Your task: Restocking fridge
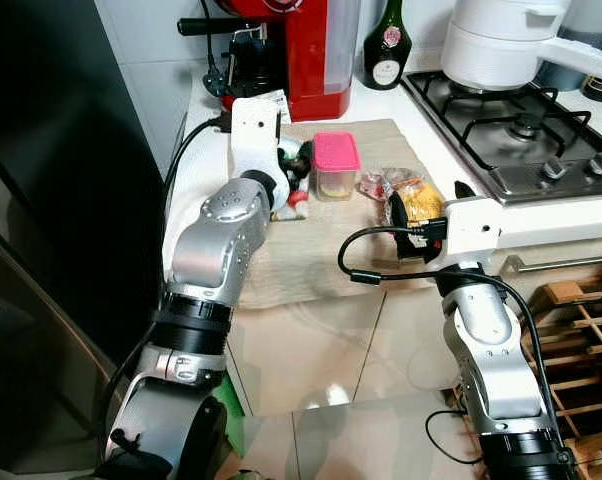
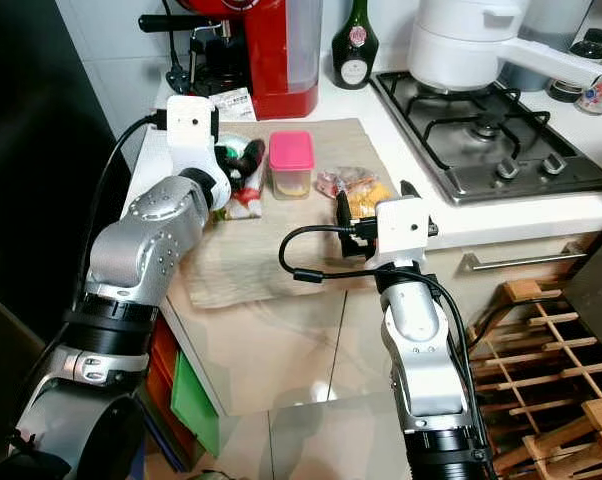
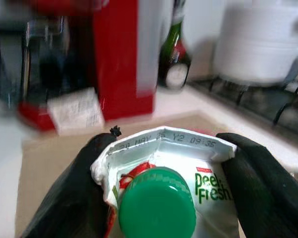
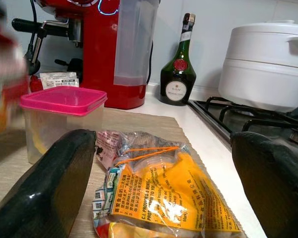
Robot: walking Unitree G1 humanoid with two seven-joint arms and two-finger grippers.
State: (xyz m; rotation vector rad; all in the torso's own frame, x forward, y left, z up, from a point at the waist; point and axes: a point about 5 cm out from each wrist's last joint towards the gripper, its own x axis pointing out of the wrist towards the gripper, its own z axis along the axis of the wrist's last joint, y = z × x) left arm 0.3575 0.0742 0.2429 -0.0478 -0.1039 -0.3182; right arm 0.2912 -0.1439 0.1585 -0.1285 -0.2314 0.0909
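Juice carton (image 3: 173, 193) labelled "Peel Fresh", stamped "20 MAY 25", sits pinched in left gripper (image 3: 164, 198) jaws; right gripper (image 4: 164, 198) jaws spread around yellow packet (image 4: 164, 198).

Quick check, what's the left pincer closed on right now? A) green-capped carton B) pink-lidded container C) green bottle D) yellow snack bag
A: in the left wrist view the left pincer has its black fingers pressed on both sides of the carton with the green cap; the pink-lidded container sits free on the mat.
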